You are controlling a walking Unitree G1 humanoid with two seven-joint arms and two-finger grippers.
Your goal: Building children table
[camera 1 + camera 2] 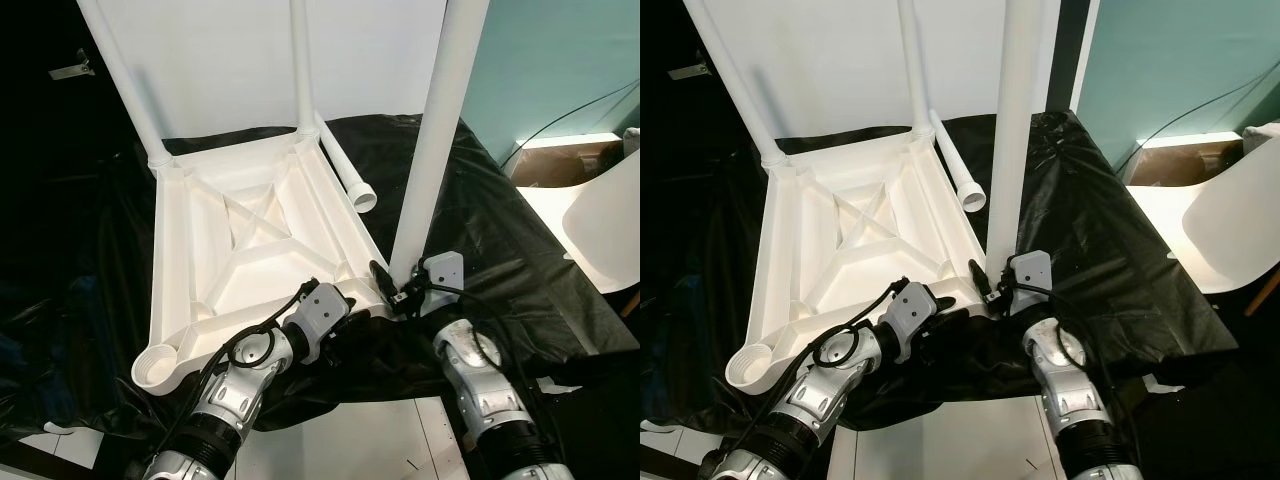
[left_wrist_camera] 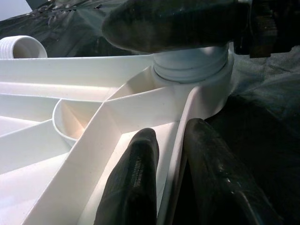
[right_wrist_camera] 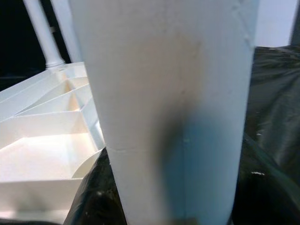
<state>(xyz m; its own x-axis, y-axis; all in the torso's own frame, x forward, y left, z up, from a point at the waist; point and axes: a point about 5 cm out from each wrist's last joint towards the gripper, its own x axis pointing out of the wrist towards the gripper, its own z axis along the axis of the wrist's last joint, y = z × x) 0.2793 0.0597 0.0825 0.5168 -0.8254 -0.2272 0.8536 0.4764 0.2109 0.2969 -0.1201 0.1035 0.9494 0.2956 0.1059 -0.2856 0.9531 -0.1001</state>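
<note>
1. I keep the third leg (image 1: 432,130) plumb over its corner socket, lower centre of frame, and twist it home.
2. Right tool (image 1: 400,290) grips that leg at its base.
3. Left tool (image 1: 335,318) pinches the rim of the upturned tabletop (image 1: 240,250), fingers (image 2: 136,183) nearly closed.
4. Both forearms reach up from the bottom edge; spare leg (image 1: 345,170) lies at centre.

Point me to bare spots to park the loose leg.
Free: black sheet right of the upright leg, before the white chair. Crowded: near corner of the tabletop, where left gripper and right gripper work; loose leg lies alongside.
</note>
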